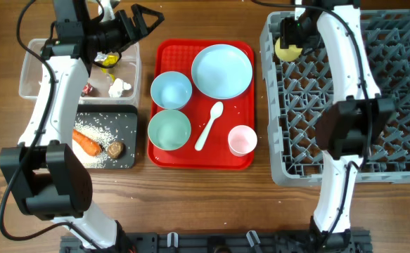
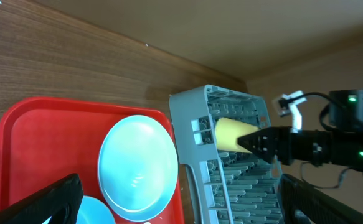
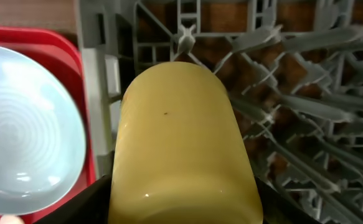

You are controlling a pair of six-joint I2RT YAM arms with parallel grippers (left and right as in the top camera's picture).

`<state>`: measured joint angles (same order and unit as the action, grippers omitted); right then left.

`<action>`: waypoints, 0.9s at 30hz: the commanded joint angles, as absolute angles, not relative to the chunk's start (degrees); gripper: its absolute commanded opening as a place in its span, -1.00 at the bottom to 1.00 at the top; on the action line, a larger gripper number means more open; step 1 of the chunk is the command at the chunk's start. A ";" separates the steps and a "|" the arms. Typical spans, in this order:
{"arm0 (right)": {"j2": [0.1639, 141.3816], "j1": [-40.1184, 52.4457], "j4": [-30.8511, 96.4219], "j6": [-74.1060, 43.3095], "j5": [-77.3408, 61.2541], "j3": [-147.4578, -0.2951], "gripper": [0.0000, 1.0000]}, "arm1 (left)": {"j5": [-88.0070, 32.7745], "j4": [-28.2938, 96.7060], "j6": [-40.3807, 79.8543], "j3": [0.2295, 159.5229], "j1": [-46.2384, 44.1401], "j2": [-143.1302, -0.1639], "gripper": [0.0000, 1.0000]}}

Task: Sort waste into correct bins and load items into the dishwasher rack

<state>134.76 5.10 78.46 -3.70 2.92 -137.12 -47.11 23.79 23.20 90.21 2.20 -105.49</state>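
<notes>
Rack: big grey peg crate (image 1: 276, 140) along the desk's right edge.
Right pincer (image 1: 288, 42): clamped on the yellow cup (image 3: 181, 143), which is turned upside down over the rack's far left corner. Can't tell if it touches the pegs.
Left pincer (image 1: 145, 24): jaws spread wide, gripping nothing, up over the clear tub's far right corner.
Clear tub (image 1: 25, 77): desk's far left corner, with the crumpled tissue (image 1: 120, 88), red wrapper (image 1: 87, 89) and silver-yellow wrapper (image 1: 106, 60) inside.
Black tray (image 1: 124, 119): right against the tub's near side, carrying the carrot (image 1: 86, 143), brown lump (image 1: 116, 148) and loose rice (image 1: 95, 130).
Red tray (image 1: 243, 160): mid desk, between the 2 bins and the rack. Plate (image 1: 222, 70) far right, light blue bowl (image 1: 171, 90) far left, mint bowl (image 1: 169, 131) near left, pink cup (image 1: 242, 140) near right, spoon (image 1: 209, 126) in between.
</notes>
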 commanded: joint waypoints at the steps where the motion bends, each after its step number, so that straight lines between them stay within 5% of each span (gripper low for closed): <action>1: 137.58 4.86 77.89 -2.98 4.08 -136.35 -0.91 | -46.78 23.64 22.70 90.21 2.04 -105.25 1.00; 4: 138.02 4.86 77.32 -2.98 4.08 -136.35 -0.91 | -46.78 23.64 22.70 90.21 2.04 -105.25 1.00; 6: 138.02 4.86 77.03 -2.98 4.01 -136.38 0.08 | -46.81 23.64 22.70 90.21 2.04 -105.25 1.00; 7: 138.02 4.86 77.03 -2.96 4.03 -136.38 0.36 | -46.78 23.64 22.70 90.21 2.04 -105.25 1.00; 13: 138.02 4.86 77.34 -2.96 4.01 -136.40 0.86 | -46.78 23.64 22.70 90.21 2.04 -105.25 1.00; 21: 126.87 4.86 81.06 -1.54 -4.62 -141.84 0.73 | -46.81 23.64 22.70 90.21 2.04 -105.25 1.00; 27: 122.45 5.45 87.24 -1.50 -18.11 -141.78 0.02 | -46.81 23.64 22.70 90.21 2.04 -105.25 1.00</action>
<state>122.89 5.08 84.95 -1.85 -10.76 -141.16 -47.11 23.79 23.20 90.21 2.20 -105.49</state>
